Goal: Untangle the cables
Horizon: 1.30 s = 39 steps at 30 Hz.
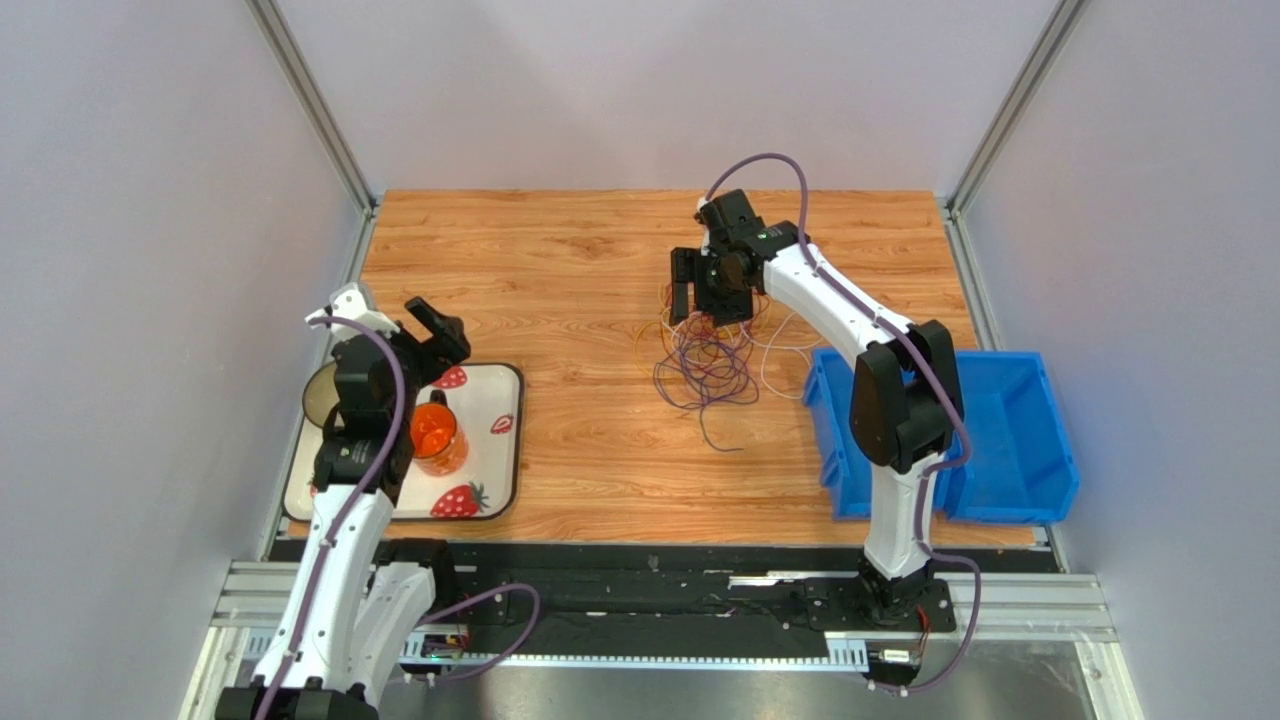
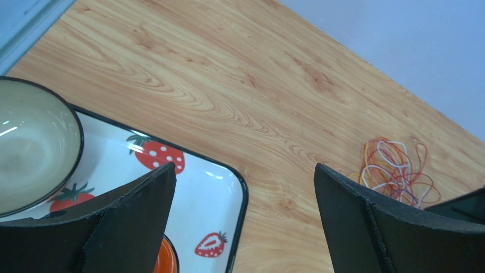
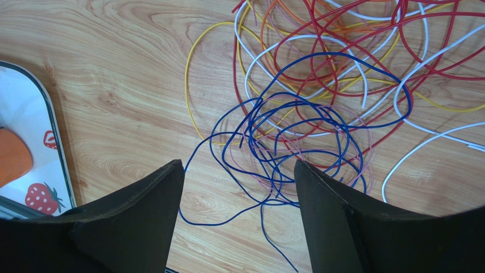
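I see one cable tangle (image 1: 714, 360) right of one tray (image 1: 489, 393) holding one bowl (image 2: 34, 148) and one orange cup (image 1: 433, 432); left gripper (image 2: 245, 176) and right gripper (image 3: 239, 170) gape open.

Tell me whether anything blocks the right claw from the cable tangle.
Nothing visible does. The right claw hangs open just over the cables, with them in plain view between its fingers. The strawberry tray and blue bin sit off to either side.

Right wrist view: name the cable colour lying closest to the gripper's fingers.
The blue cable: its loops and loose end run down between the right gripper's fingers; every other colour lies farther off.
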Each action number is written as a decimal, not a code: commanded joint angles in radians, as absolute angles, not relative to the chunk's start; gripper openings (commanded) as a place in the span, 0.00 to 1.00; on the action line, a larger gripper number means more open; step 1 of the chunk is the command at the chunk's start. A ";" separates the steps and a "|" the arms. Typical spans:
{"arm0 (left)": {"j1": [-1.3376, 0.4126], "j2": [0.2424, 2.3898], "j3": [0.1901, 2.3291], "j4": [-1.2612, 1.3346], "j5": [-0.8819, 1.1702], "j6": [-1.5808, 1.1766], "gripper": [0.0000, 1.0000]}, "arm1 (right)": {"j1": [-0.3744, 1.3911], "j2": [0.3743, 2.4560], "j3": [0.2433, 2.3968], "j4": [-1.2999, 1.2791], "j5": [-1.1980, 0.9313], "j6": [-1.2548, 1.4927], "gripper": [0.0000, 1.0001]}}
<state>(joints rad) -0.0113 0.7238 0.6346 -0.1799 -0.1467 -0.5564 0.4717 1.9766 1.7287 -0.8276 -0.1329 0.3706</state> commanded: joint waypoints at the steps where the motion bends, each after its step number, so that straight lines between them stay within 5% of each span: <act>1: -0.006 0.660 0.704 -0.206 -0.001 -0.594 0.99 | 0.488 1.970 1.769 -0.815 -0.107 0.396 0.75; 8: -0.006 0.614 0.646 -0.022 0.228 -0.693 0.99 | 0.492 1.954 1.763 -0.807 -0.124 0.407 0.74; 18: -0.086 0.887 1.017 -0.615 0.061 -0.499 0.99 | 0.497 1.948 1.801 -0.897 -0.065 0.406 0.75; 22: -0.132 0.885 0.997 -0.598 0.162 -0.531 0.99 | 0.499 1.919 1.799 -0.910 -0.043 0.440 0.75; 28: -0.330 0.877 0.911 -0.585 0.057 -0.554 0.95 | 0.511 1.905 1.822 -0.962 -0.003 0.495 0.74; 39: -0.571 1.132 0.908 -0.390 0.032 -0.558 0.88 | 0.522 1.985 1.854 -0.927 -0.023 0.523 0.72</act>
